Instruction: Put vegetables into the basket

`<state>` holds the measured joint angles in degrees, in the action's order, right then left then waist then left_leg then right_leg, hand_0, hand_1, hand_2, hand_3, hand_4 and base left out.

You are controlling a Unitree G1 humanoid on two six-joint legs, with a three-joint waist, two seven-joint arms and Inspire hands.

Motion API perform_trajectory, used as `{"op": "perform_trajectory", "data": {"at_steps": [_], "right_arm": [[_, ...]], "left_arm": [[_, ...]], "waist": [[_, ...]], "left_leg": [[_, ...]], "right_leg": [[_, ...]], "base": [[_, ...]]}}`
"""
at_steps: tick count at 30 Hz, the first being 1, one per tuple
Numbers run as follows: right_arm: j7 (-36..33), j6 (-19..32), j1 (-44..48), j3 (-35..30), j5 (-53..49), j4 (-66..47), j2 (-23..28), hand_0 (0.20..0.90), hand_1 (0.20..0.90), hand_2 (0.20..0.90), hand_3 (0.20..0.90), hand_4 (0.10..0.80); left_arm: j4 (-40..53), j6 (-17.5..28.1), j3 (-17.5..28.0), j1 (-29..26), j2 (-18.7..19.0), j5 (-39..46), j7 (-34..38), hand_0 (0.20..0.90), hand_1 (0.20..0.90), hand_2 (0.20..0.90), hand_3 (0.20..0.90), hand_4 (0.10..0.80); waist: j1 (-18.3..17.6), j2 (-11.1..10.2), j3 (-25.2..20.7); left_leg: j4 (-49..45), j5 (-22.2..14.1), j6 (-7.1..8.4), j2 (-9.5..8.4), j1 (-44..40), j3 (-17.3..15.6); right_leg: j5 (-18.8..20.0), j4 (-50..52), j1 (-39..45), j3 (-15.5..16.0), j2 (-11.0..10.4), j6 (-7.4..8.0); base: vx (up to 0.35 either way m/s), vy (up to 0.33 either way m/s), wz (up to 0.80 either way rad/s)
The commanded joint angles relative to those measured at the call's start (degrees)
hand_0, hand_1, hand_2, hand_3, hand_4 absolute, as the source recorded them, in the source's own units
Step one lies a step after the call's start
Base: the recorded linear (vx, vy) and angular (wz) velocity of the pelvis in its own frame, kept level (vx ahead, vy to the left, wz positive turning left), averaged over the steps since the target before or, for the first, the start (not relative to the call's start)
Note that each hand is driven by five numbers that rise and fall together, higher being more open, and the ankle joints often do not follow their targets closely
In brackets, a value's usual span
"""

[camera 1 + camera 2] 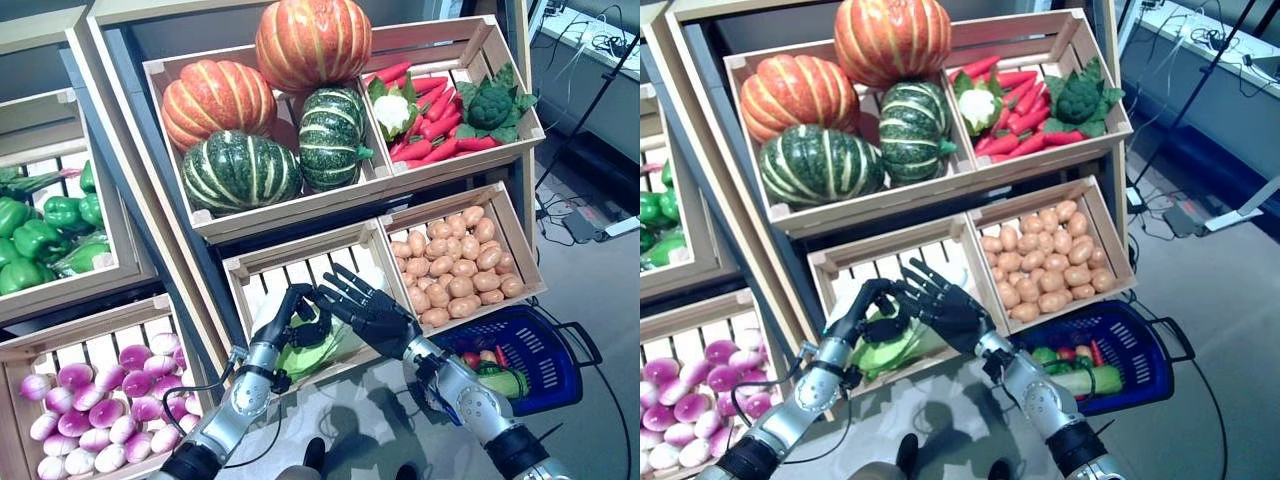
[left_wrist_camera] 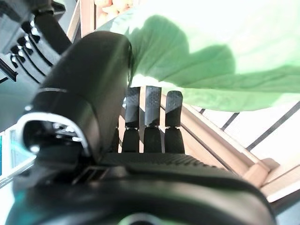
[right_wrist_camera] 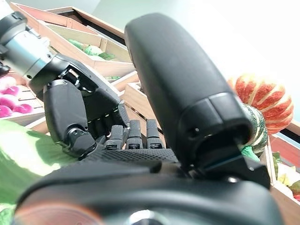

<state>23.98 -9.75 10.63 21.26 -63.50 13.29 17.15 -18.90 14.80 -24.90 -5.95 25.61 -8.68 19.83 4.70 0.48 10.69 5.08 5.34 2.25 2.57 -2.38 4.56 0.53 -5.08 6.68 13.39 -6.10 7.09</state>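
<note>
A pale green leafy cabbage (image 1: pixel 308 352) lies at the front of the slatted wooden crate (image 1: pixel 262 272) in the middle of the lower shelf. My left hand (image 1: pixel 290 312) reaches into that crate, its thumb and fingers curled together above the cabbage; the left wrist view shows its fingers (image 2: pixel 146 110) clear of the big green leaf (image 2: pixel 211 61). My right hand (image 1: pixel 368 308) hovers open just right of it, fingers spread above the same crate and close to the left hand (image 3: pixel 70 108). The blue basket (image 1: pixel 552 372) sits on the floor at the lower right and holds some vegetables.
Striped pumpkins (image 1: pixel 240 170) fill the upper left crate. Red chillies, cauliflower and broccoli (image 1: pixel 440 115) fill the upper right crate. Potatoes (image 1: pixel 455 265) lie right of the cabbage crate. Green peppers (image 1: pixel 40 235) and purple onions (image 1: pixel 100 405) sit in crates on the left.
</note>
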Motion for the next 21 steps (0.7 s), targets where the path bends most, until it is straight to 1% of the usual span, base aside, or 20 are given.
{"op": "perform_trajectory", "data": {"at_steps": [1, 3, 5, 8, 12, 18, 21], "right_arm": [[5.8, 5.4, 4.8, -0.5, -1.5, -4.8, -2.5, 0.9, 0.9, 0.9, 0.9, 0.8], [4.3, 7.5, 4.7, -1.3, 0.0, -6.0, -1.4, 0.9, 0.9, 0.9, 0.9, 0.8], [1.4, 8.9, 4.2, -2.7, -0.8, -7.3, -0.3, 0.9, 0.9, 0.9, 0.9, 0.8], [-2.4, 11.8, 1.4, -5.9, -0.8, -9.0, 1.0, 0.9, 0.9, 0.9, 0.9, 0.8], [-3.3, 14.7, -2.7, -9.6, -0.2, -9.8, 1.1, 0.9, 0.9, 0.9, 0.9, 0.8], [-4.1, 18.2, -4.0, -12.5, -0.3, -8.4, 1.3, 0.9, 0.9, 0.9, 0.9, 0.8], [-5.7, 19.2, -4.1, -14.2, -0.5, -7.3, 0.6, 0.9, 0.9, 0.9, 0.9, 0.8]], "left_arm": [[3.6, 5.5, 0.7, -7.2, 0.7, 2.1, 3.9, 0.3, 0.3, 0.3, 0.3, 0.4], [3.2, 5.7, 1.3, -7.0, 0.8, 2.5, 4.0, 0.3, 0.3, 0.3, 0.3, 0.4], [2.5, 6.2, 2.3, -6.5, 0.7, 2.3, 4.1, 0.3, 0.3, 0.3, 0.3, 0.4], [2.4, 7.3, 4.6, -5.0, 1.2, 1.9, 4.6, 0.3, 0.3, 0.3, 0.3, 0.4], [3.4, 7.6, 7.0, -3.6, 1.6, 0.8, 6.4, 0.3, 0.3, 0.3, 0.3, 0.4], [3.7, 7.6, 9.0, -4.0, 1.5, 0.3, 7.7, 0.3, 0.3, 0.3, 0.3, 0.4], [3.6, 8.5, 10.0, -4.4, 1.4, 0.0, 8.2, 0.3, 0.3, 0.3, 0.3, 0.4]], "waist": [[0.6, -1.3, -4.3], [0.4, -1.4, -4.2], [0.1, -1.4, -4.2], [-0.5, -1.4, -4.3], [-1.2, -1.3, -4.0], [-1.7, -1.2, -3.5], [-1.8, -1.3, -3.5]], "left_leg": [[-0.4, -6.0, -0.11, -2.03, -1.5, -0.4], [-0.4, -6.1, -0.06, -2.01, -1.6, -0.5], [-0.2, -6.1, -0.05, -1.97, -1.7, -0.8], [-0.1, -6.3, -0.19, -1.95, -2.1, -1.2], [-0.3, -6.3, -0.39, -1.75, -1.8, -1.8], [-0.3, -6.4, -0.39, -1.6, -1.7, -2.0], [-0.1, -6.5, -0.27, -1.52, -1.7, -1.9]], "right_leg": [[-1.7, 3.7, -1.0, -1.1, -2.9, -0.98], [-1.6, 3.9, -1.2, -1.2, -2.9, -0.91], [-1.6, 3.8, -1.1, -1.4, -2.9, -0.8], [-1.5, 3.6, -1.1, -1.9, -2.7, -0.65], [-1.6, 4.1, -1.8, -2.6, -2.5, -0.66], [-1.7, 4.1, -2.0, -2.9, -2.3, -0.73], [-1.6, 3.6, -1.8, -2.9, -2.2, -0.67]], "base": [[0.0, 0.0, 0.0], [0.0, 0.0, 0.0], [0.0, 0.0, 0.0], [0.0, 0.0, 0.0], [-0.018, -0.009, -0.03], [-0.017, -0.008, -0.01], [-0.011, -0.008, 0.0]]}}
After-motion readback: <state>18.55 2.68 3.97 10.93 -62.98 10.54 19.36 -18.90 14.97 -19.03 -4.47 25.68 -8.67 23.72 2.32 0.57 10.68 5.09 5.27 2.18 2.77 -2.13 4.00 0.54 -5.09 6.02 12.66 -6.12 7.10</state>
